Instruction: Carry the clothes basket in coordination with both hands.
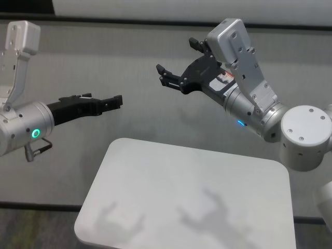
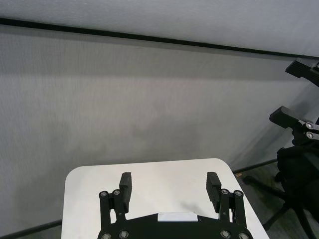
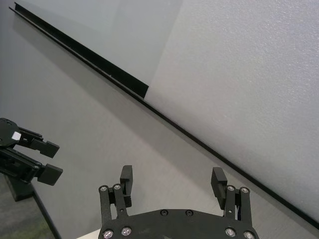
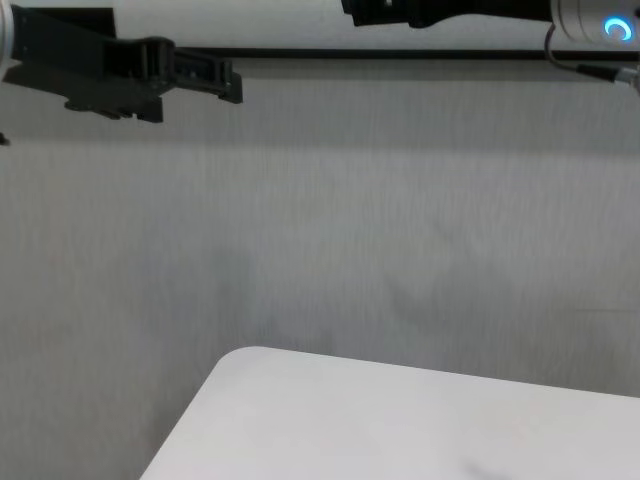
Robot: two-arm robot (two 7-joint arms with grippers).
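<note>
The clothes basket is out of view in every frame. My left gripper (image 1: 118, 101) hangs in the air above and beyond the far left corner of the white table (image 1: 187, 202). It is open and empty, and its two black fingers (image 2: 125, 183) stand wide apart in the left wrist view. Higher up on the other side, my right gripper (image 1: 176, 56) is raised over the table's far edge, also open with nothing between its fingers (image 3: 126, 175). The two grippers point toward each other with a gap between them.
The rounded white table (image 4: 400, 420) carries nothing but the arms' shadows. Behind it stands a grey wall (image 4: 350, 220) with a black strip (image 4: 400, 52) near the top. A dark chair base (image 2: 289, 199) stands on the floor past the table's right side.
</note>
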